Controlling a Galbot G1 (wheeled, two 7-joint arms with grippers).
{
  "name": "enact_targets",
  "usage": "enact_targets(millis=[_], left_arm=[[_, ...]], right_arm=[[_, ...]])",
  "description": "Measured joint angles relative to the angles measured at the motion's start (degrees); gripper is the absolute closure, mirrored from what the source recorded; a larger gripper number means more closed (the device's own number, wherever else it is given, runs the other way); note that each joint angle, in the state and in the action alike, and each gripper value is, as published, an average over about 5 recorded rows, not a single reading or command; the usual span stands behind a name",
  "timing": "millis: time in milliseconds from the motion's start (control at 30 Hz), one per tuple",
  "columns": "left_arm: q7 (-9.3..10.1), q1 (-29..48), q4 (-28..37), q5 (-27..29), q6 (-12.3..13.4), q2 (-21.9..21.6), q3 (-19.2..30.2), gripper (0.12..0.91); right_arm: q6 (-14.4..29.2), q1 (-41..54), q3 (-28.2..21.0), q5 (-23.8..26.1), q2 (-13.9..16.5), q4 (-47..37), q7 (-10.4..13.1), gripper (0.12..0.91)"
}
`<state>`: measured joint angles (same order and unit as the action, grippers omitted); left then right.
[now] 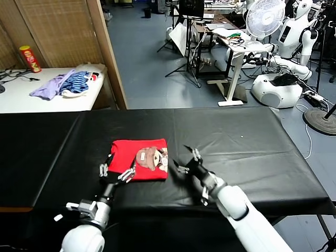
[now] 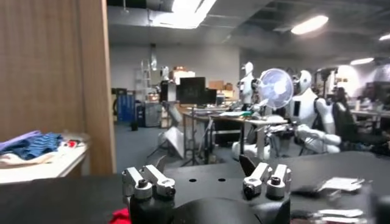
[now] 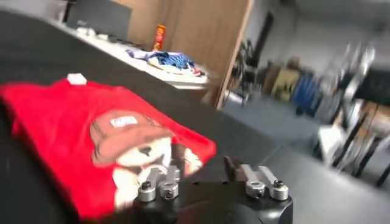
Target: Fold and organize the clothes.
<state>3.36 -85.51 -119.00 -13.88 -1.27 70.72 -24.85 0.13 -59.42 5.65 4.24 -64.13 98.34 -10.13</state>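
- black table (image 1: pixel 252 142); red T-shirt (image 1: pixel 126 157) lies folded near its front edge, bear print (image 1: pixel 152 158) up; print's white label too blurred to read
- side table (image 1: pixel 31 100) behind: lavender and striped pile (image 1: pixel 65 84), red can (image 1: pixel 30 58)
- left gripper (image 1: pixel 116 172) spread wide over shirt's front edge, empty; right gripper (image 1: pixel 188 160) jaws apart just beside shirt, empty

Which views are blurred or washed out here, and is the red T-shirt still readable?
Head view: sharp, evenly lit, red T-shirt clear on the black table. Right wrist view: background smeared, shirt graphic soft but legible. Left wrist view: ceiling lights glare; only a sliver of shirt shows.
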Motion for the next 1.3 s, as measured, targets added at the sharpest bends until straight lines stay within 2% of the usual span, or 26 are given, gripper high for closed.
enact_targets(millis=[67,133,300,467,633,767,867,1000,1100,1300], left_arm=[[0.09,-0.5,0.2,0.0,0.4,0.0,-0.5,0.232],[0.99,-1.1,-0.1,-0.2,0.2,-0.3,-0.7,0.232],[3.00,-3.8,-2.2,-0.8,-0.3,-2.1,-1.7,0.232],[4.47,-9.6,-4.1,-2.3,0.8,-4.3,-4.0,0.232],[4.50,-17.3,-5.3,-4.6,0.8,-4.9,-7.6,0.232],[6.20,-22.9,-6.7,-6.2,-0.5,-4.8,-10.1,0.232],[8.08,-26.9,-8.2,-8.8,-3.5,-5.1,-11.8,0.232],[9.40,-30.9,-10.9,-10.9,-7.2,-5.3,-13.7,0.232],[9.61,-32.6,-12.8,-11.2,-8.7,-5.2,-14.5,0.232],[9.00,-33.3,-14.5,-11.4,-10.0,-5.1,-15.5,0.232]], right_arm=[[2.3,-3.6,2.2,0.4,0.3,2.5,1.7,0.244],[3.9,-7.5,4.5,0.2,0.2,5.4,3.8,0.233],[4.2,-18.4,10.6,-2.7,-1.0,12.5,9.7,0.227],[-0.6,-29.3,15.7,-6.1,-2.5,18.9,15.8,0.227],[-7.5,-36.9,18.2,-10.2,-3.5,25.3,20.6,0.227],[-13.9,-40.7,18.4,-13.7,-4.1,30.6,22.5,0.227],[-18.3,-43.6,17.8,-14.9,-4.2,34.4,23.9,0.227],[-22.8,-46.9,16.5,-16.0,-4.5,37.4,27.1,0.227],[-24.5,-48.4,15.5,-16.3,-4.8,38.2,28.3,0.227],[-25.2,-49.6,14.8,-16.4,-5.0,39.0,28.5,0.227]])
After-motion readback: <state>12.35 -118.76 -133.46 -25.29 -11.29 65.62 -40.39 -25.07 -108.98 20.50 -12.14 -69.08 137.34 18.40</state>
